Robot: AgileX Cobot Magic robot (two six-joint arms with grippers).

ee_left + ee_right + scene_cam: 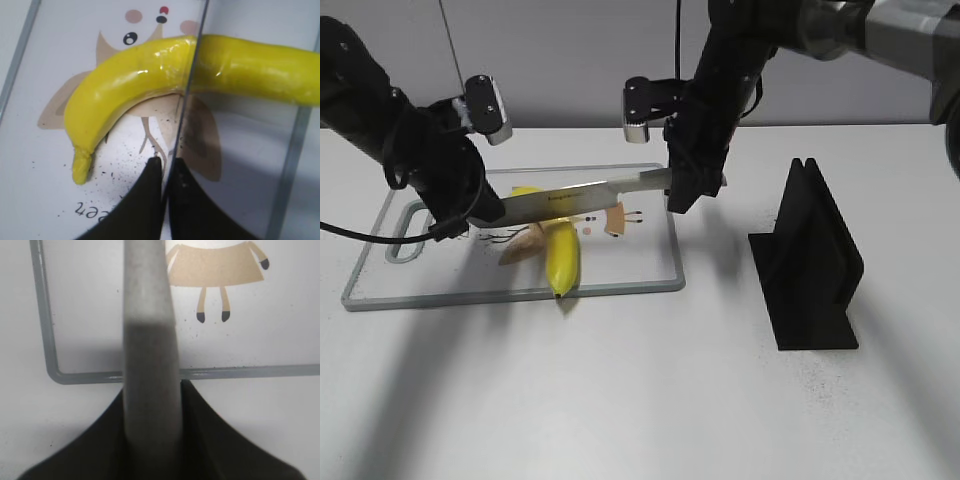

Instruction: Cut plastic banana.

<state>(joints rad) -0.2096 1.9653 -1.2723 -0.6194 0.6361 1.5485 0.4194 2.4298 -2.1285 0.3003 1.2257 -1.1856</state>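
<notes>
Cutting step. Banana (560,255) lying on board (640,275), pointing toward 6 o'clock. Knife (570,202) held level across it: handle clamped in right gripper (685,190), blade tip pinched in left gripper (470,215). Next: pressing straight down, both ends together.

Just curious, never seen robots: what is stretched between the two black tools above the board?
A long silver knife: the right tool grips its handle, the left tool pinches its tip, and its blade crosses the yellow plastic banana. Clearest in the exterior view.
</notes>
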